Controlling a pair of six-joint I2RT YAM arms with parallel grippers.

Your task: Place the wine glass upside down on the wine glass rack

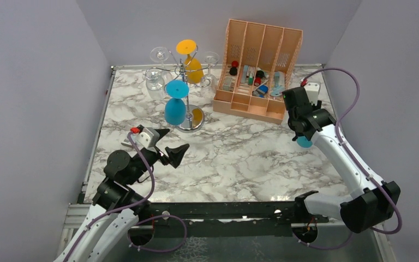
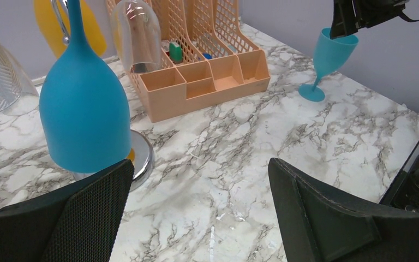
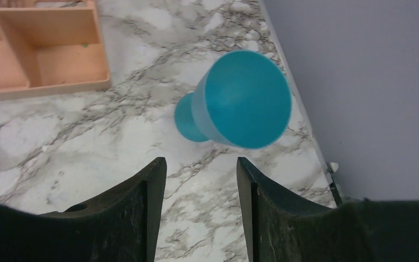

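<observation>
Top view: teal plastic wine glass (image 1: pixel 304 143) upright near right edge of marble tabletop (image 1: pixel 240 158), far from silver wire rack (image 1: pixel 190 124). Left wrist view: left end effector (image 2: pixel 199 164) wide, empty. Right wrist view: right end effector (image 3: pixel 201 164) narrower, empty, glass just ahead of it.

The wine glass rack (image 1: pixel 192 121) stands on the far left part of the table (image 1: pixel 240 164), with hanging glasses (image 1: pixel 174 109) bowl-down on its arms. To its right, along the far edge, sits the organiser (image 1: pixel 256 65), with small items (image 1: pixel 253 82) in its compartments. The wine glass (image 1: pixel 304 143) stands on its foot near the table's right edge, in front of the organiser's right end and well apart from the rack. The right gripper (image 3: pixel 201 162) hangs just above it. The left gripper (image 1: pixel 173 141) is in front of the rack, on the near left.
</observation>
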